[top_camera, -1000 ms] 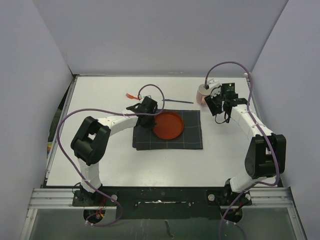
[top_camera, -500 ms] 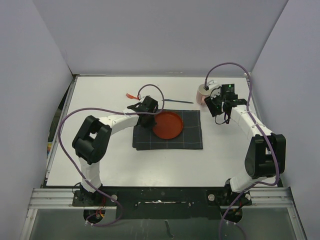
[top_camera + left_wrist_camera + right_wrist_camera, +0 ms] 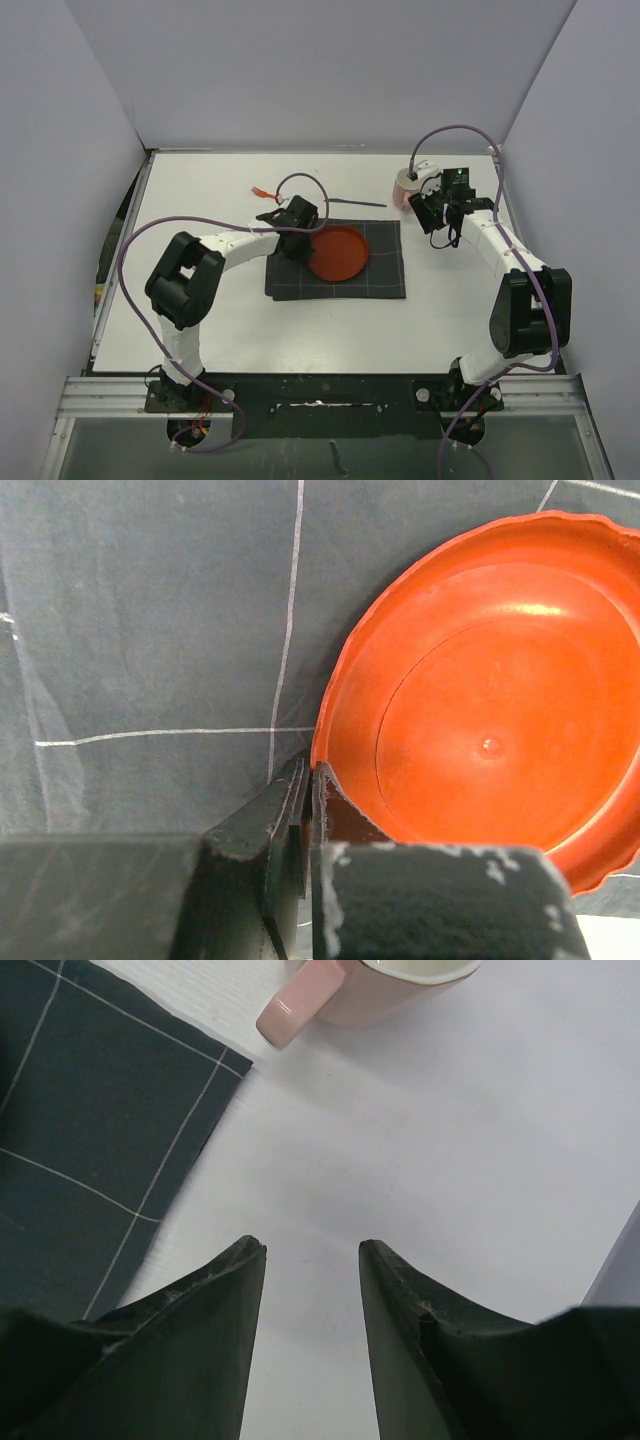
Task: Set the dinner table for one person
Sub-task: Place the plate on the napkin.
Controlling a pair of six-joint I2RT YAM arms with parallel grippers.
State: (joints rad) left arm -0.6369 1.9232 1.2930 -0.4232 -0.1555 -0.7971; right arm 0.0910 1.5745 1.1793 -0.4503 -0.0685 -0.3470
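I count one red plate (image 3: 336,251), one dark grid mat (image 3: 385,272), one pink mug (image 3: 370,998), one small orange item (image 3: 262,191) and one thin dark utensil (image 3: 355,203) on one dinner table (image 3: 200,330).

My left arm (image 3: 235,242) and right arm (image 3: 500,245) are white tubes with chunky black joints, a purple cable (image 3: 455,126) looping off each. My left gripper (image 3: 308,772) is matte black, its edges chipped pale; my right gripper (image 3: 312,1248) shows dark, tapered fingers (image 3: 190,1340).
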